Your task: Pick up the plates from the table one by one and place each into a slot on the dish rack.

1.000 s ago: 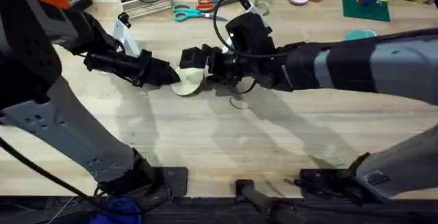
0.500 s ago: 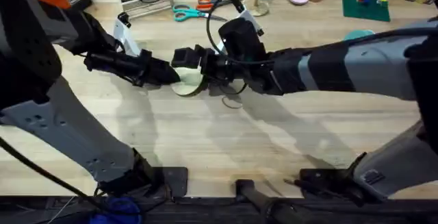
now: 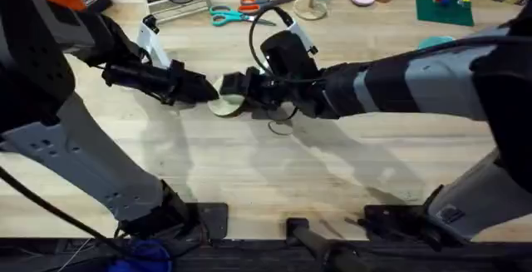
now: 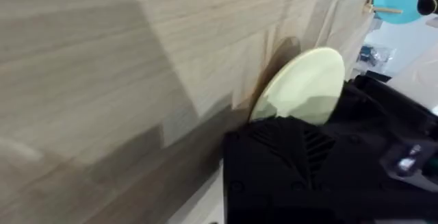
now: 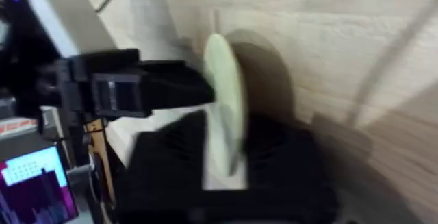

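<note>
Both grippers meet at the pale plate (image 3: pixel 229 97), held tilted over the table (image 3: pixel 249 180) toward its far side, left of centre. The left gripper (image 3: pixel 208 89) pinches its left rim. The right gripper (image 3: pixel 237 85), arm stretched across from the right, closes on the opposite rim. A teal plate (image 3: pixel 436 42) lies near the far-right edge.

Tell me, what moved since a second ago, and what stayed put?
The right hand slid sideways toward the left hand, closing in over the pale yellow-green plate, so less of the plate shows from above. The left hand stayed where it was at the plate's other edge. The plate itself barely shifted. The scissors and the table look the same.
</note>
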